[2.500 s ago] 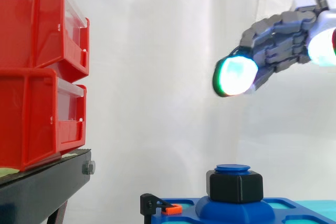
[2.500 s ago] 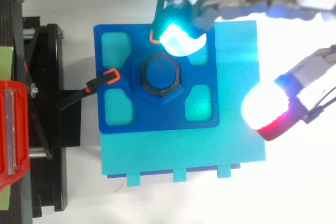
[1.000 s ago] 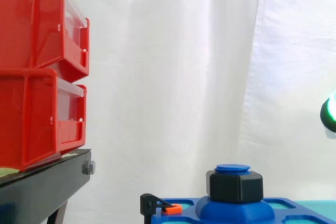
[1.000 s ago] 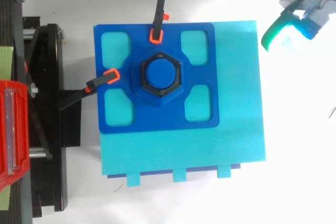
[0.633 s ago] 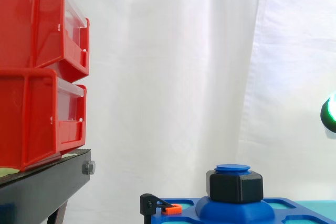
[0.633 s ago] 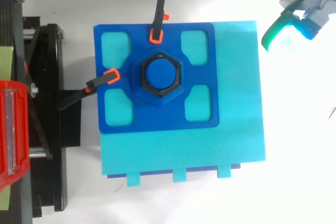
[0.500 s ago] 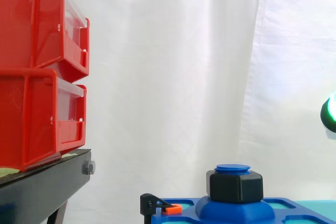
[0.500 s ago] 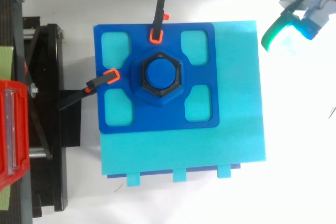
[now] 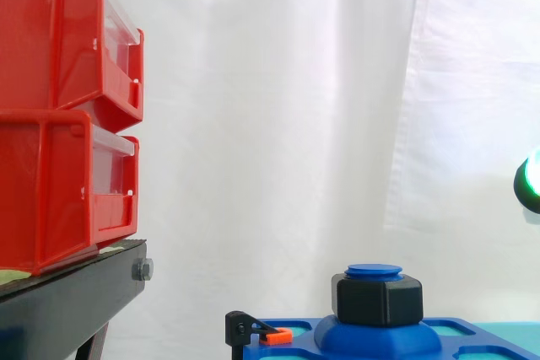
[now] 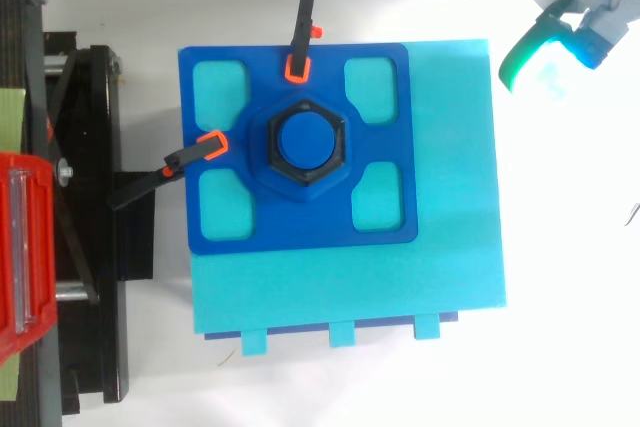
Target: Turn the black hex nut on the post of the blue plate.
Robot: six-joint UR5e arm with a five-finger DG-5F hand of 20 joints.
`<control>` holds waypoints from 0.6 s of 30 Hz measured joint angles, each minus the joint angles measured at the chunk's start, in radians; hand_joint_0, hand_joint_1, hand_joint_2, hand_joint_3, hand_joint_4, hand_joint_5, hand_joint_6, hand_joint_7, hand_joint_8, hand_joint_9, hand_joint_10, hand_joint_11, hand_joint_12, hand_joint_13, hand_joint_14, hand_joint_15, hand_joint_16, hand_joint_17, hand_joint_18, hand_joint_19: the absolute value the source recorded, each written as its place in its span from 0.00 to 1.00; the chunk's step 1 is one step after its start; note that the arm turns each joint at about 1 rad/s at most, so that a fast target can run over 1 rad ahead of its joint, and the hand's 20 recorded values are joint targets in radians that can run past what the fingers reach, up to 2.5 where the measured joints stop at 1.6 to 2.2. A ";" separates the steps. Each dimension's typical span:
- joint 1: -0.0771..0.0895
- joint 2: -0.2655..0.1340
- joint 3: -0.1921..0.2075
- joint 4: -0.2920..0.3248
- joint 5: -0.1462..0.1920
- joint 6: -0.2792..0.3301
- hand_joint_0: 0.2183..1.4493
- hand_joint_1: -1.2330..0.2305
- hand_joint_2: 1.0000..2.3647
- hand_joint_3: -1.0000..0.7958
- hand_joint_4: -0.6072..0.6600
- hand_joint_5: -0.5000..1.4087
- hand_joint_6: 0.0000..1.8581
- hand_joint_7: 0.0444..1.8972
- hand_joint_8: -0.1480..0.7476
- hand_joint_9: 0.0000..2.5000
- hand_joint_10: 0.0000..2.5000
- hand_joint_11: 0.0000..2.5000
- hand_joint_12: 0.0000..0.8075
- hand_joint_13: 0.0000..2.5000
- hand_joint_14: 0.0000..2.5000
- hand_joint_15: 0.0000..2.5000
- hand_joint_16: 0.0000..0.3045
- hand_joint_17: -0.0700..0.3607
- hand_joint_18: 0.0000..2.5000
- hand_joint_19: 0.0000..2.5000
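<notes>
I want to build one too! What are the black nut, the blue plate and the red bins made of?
Nut: probably plastic. It is matte black with softly rounded edges and no metal shine.
Plate: likely plastic too, an even solid blue with a dull sheen.
Bins: glossy red moulded plastic, with clear fronts that look like see-through plastic.

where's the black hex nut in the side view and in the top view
Side view: the black hex nut sits low, right of centre, near the bottom edge.
Top view: the nut lies just left of centre, in the middle of the blue plate.
Shared landmark: the round blue post cap poking out of the nut.
</notes>
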 measured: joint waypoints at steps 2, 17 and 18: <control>0.000 0.000 0.000 0.000 0.000 0.000 0.23 0.65 0.00 0.28 0.62 0.13 0.27 0.37 0.45 0.10 0.00 0.00 0.46 0.09 0.00 0.00 0.19 0.46 0.12 0.14; 0.003 0.000 0.000 0.000 0.000 0.000 0.26 0.66 0.00 0.28 0.61 0.13 0.27 0.37 0.45 0.10 0.00 0.00 0.44 0.09 0.00 0.00 0.18 0.45 0.13 0.14; 0.003 0.000 0.000 0.000 0.000 0.000 0.26 0.66 0.00 0.28 0.61 0.13 0.27 0.37 0.45 0.10 0.00 0.00 0.44 0.09 0.00 0.00 0.18 0.45 0.13 0.14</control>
